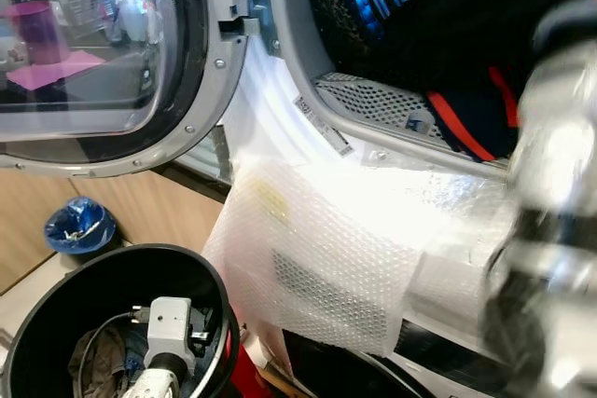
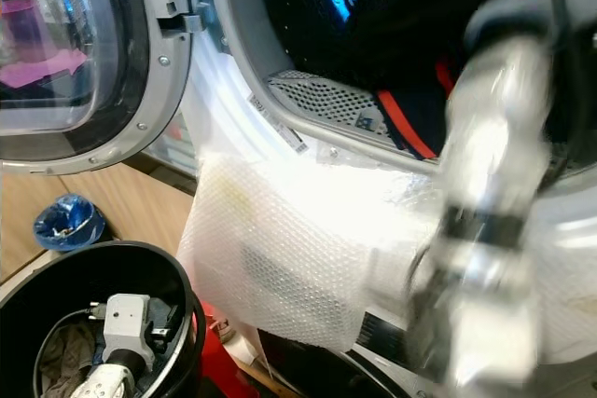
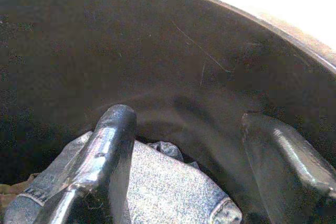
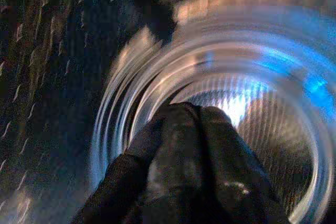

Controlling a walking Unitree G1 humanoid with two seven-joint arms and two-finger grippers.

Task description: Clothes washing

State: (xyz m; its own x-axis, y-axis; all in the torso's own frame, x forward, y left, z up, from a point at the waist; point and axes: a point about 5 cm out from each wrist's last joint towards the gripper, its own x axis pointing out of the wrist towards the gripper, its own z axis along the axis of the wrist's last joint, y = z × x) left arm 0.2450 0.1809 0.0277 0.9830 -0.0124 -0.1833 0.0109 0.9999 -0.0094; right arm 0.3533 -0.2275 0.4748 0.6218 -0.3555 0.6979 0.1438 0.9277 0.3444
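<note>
Washer door (image 1: pixel 112 72) swung open at left. Dark clothes (image 1: pixel 485 72) with orange trim inside drum (image 1: pixel 373 100). Bubble wrap (image 1: pixel 326 258) draped over washer front. Left hand (image 3: pixel 184 145) down in black bin (image 1: pixel 56 305), fingers spread, above denim garment (image 3: pixel 168 192). Right hand (image 4: pixel 184 161) in drum, clenched on dark cloth (image 4: pixel 178 182); arm blurred.
</note>
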